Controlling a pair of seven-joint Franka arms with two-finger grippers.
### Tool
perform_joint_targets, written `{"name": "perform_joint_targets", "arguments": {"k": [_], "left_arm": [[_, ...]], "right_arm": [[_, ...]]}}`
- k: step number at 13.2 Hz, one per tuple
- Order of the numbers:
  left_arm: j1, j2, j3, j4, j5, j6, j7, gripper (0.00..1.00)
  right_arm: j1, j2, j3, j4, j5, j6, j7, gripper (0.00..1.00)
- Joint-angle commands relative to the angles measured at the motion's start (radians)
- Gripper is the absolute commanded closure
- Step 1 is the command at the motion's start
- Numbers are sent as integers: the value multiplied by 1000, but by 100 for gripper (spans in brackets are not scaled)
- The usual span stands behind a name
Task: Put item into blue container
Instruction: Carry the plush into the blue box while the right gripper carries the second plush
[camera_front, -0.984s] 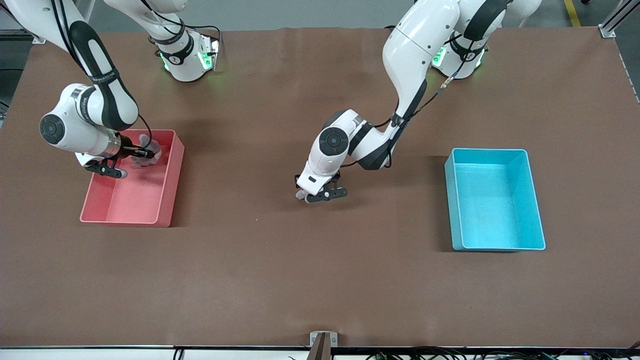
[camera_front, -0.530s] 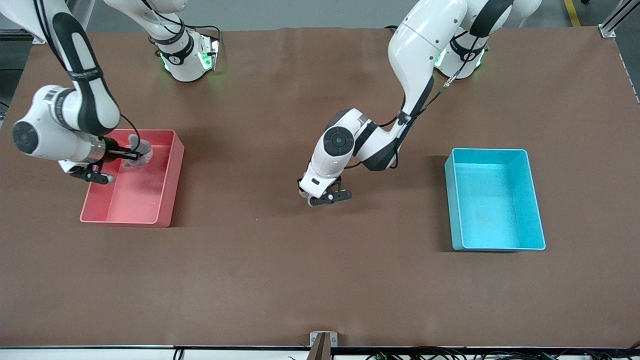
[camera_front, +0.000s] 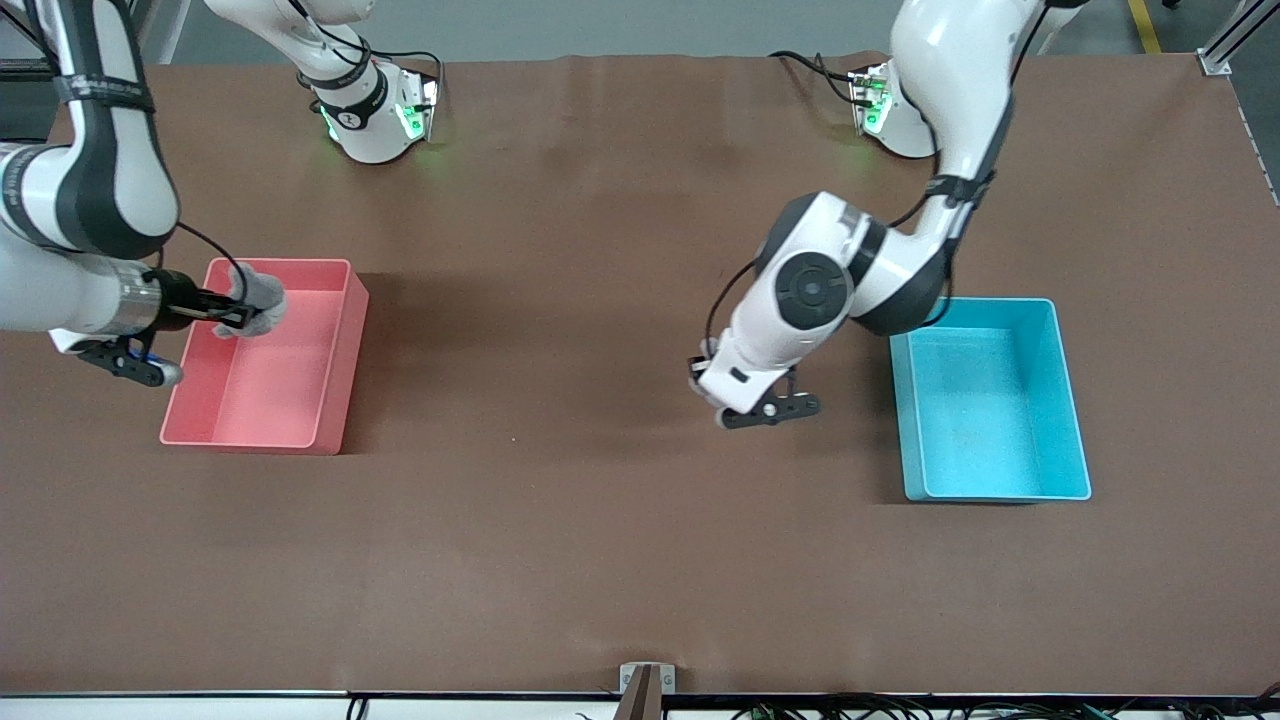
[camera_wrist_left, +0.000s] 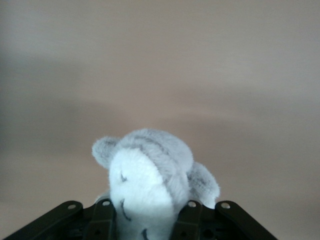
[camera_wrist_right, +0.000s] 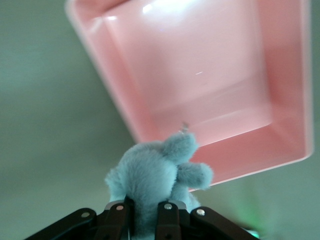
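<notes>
Blue container (camera_front: 1070, 400): light cyan plastic bin, rectangular, open at the top, with smooth walls, rounded corners and a thin pale rim. It stands on the table toward the left arm's end, and nothing shows inside it.

Grey-and-white plush toy (camera_wrist_left: 150, 185): soft, fuzzy pile, a rounded head with grey top, white face with thin dark stitched lines, and small rounded ears. It is clamped between the two black fingers of the left gripper (camera_wrist_left: 146, 222), which press on its sides. In the front view the left gripper (camera_front: 745, 398) hangs over bare table beside the blue container, on the side toward the table's middle; the toy itself is hardly visible there.

Grey plush toy (camera_wrist_right: 152, 180): second soft item, fluffy blue-grey fur, lumpy body with a stubby rounded limb. It is pinched between the fingers of the right gripper (camera_wrist_right: 142, 220). In the front view this toy (camera_front: 255, 300) and the right gripper (camera_front: 225, 312) are over the edge of the pink bin.

Pink bin (camera_front: 340, 370): same rectangular shape, smooth glossy plastic, rounded corners, standing toward the right arm's end of the table.

Table (camera_front: 600, 560): flat, matte brown covering.
</notes>
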Motion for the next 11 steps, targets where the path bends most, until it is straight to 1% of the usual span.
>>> {"name": "perform_joint_targets", "arguments": {"k": [1, 3, 5, 7, 8, 11], "left_arm": [[97, -167, -10, -237, 113, 13, 108, 74], [177, -218, -9, -307, 144, 15, 225, 74], [266, -243, -9, -342, 155, 15, 352, 74], [355, -244, -9, -360, 155, 17, 481, 74], [398, -243, -9, -365, 158, 17, 542, 74], [480, -238, -10, -405, 264, 30, 636, 74]], "right_arm": [[165, 3, -5, 49, 56, 12, 273, 98], [283, 18, -5, 72, 99, 102, 461, 98], [419, 88, -5, 72, 99, 264, 659, 99], [538, 194, -6, 98, 90, 429, 832, 99], [585, 264, -9, 150, 84, 469, 916, 99], [653, 467, -11, 349, 52, 481, 1095, 98]]}}
